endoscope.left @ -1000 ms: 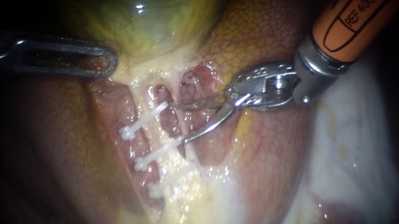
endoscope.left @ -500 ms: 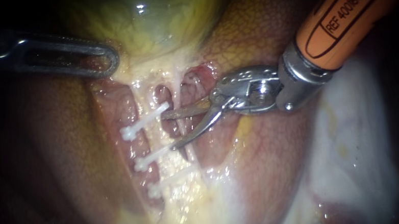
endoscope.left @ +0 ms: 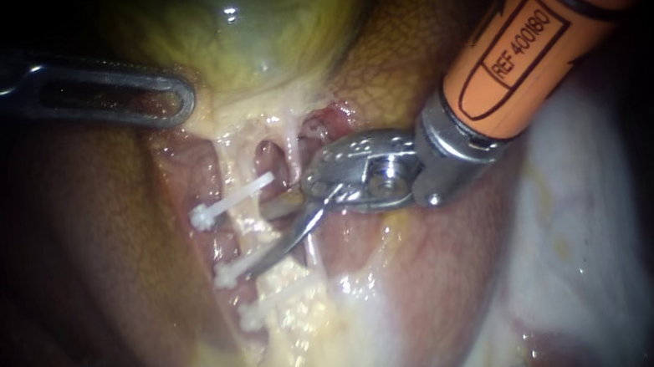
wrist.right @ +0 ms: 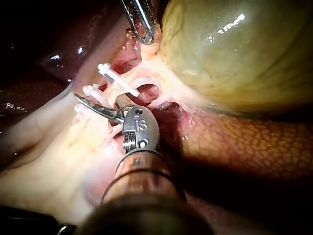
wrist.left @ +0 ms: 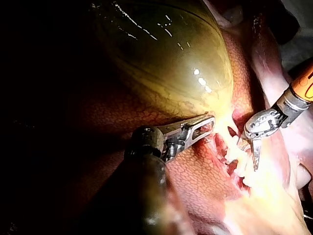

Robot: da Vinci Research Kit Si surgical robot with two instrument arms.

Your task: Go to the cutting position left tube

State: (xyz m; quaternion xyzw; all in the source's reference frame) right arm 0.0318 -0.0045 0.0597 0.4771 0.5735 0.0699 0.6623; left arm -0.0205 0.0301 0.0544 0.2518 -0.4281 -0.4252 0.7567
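Note:
The left tube is a pale strand carrying three white clips: upper, middle and lower. My right instrument, on an orange shaft from the upper right, has its two blades open, one on each side of the left tube between the upper and middle clips. The right wrist view shows the same blades beside the clips. My left instrument has its jaws shut on the gallbladder at its lower edge, also seen in the left wrist view.
A thinner right tube runs just beside the left one, behind the right instrument's hinge. Reddish-brown liver surrounds the dissected bed. Pale fatty tissue lies below the clips.
My right instrument has moved left, and its open blades have gone from the right tube across to the left tube between the upper two clips. The left instrument has held still.

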